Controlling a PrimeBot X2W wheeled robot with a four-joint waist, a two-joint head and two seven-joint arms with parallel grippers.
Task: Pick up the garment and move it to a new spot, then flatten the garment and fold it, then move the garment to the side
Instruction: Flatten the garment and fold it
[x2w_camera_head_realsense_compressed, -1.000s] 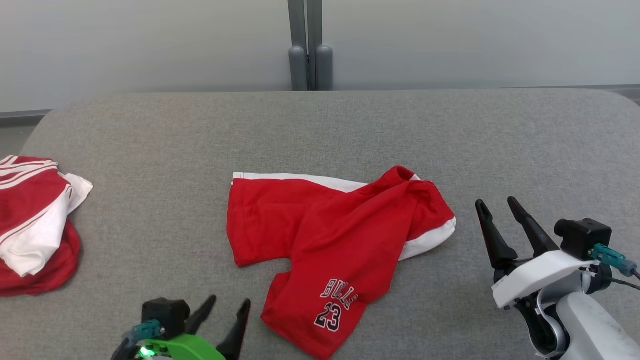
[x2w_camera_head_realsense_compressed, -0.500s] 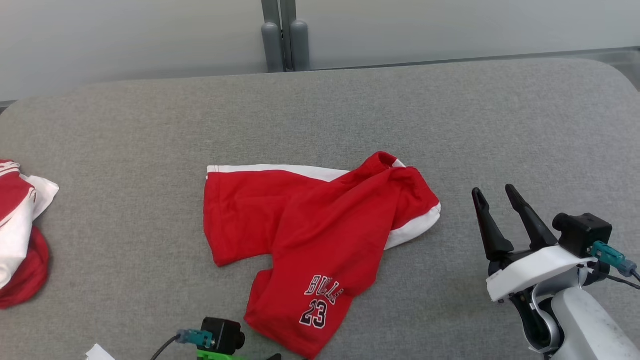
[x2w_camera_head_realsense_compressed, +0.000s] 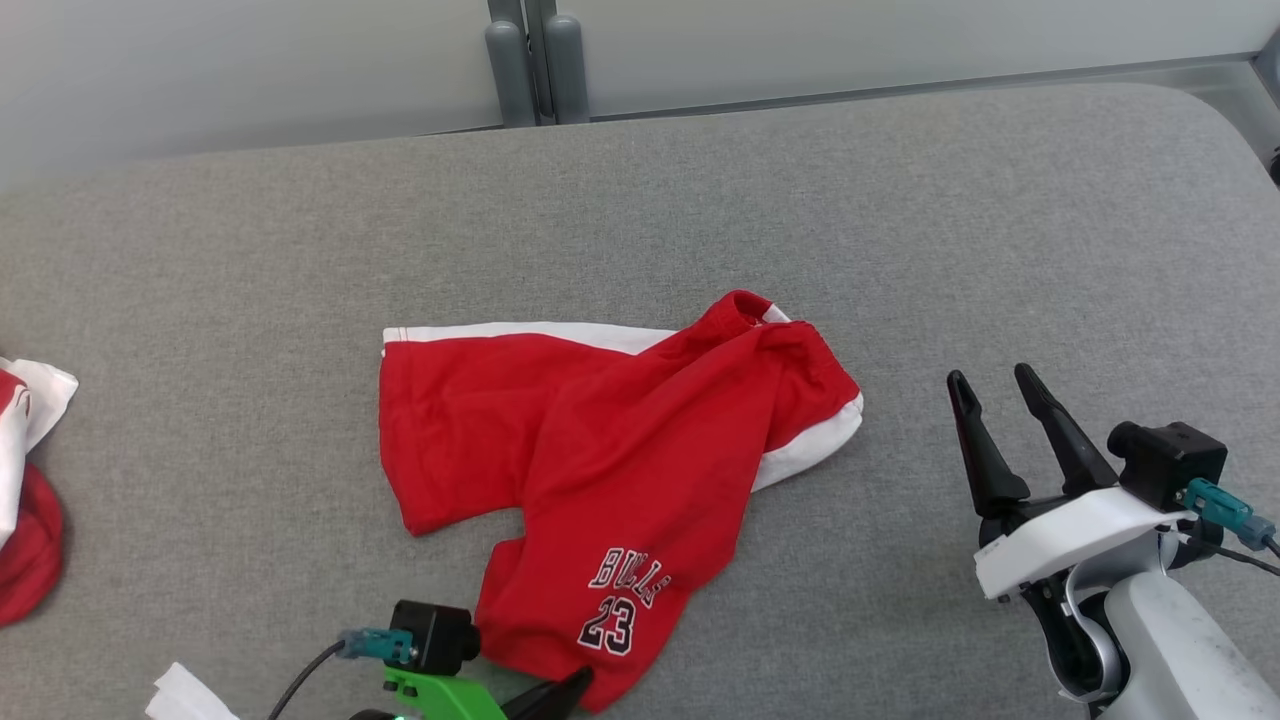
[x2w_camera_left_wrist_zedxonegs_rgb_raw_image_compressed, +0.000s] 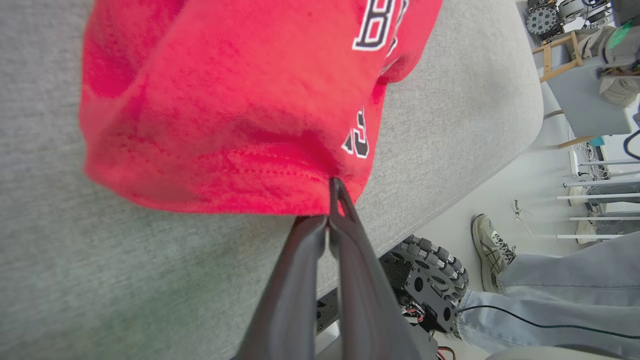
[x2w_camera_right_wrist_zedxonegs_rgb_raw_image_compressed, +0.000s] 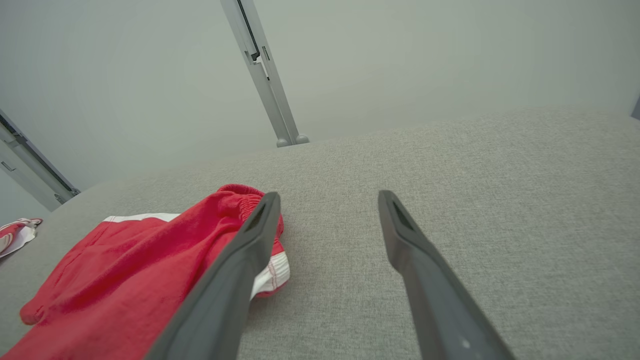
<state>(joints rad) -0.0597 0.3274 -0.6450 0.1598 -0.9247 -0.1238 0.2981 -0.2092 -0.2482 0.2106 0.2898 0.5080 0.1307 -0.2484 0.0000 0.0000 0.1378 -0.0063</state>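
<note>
Left gripper (x2w_camera_left_wrist_zedxonegs_rgb_raw_image_compressed: 327, 205) pinches the near hem of the garment (x2w_camera_head_realsense_compressed: 600, 450), fingers pressed together.
The red garment lies crumpled mid-table (x2w_camera_head_realsense_compressed: 900, 200) on gray padding, its lettering toward the robot. The right gripper (x2w_camera_head_realsense_compressed: 988, 375) hovers well to its right, fingers spread.

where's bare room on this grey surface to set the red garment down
Widest free patch: the far strip of grey padded surface behind the red BULLS 23 garment. Also free: the stretch between it and the open right pincer. Crowded: the near edge, where the left pincer pinches the hem, and the left edge with another red-and-white garment.
</note>
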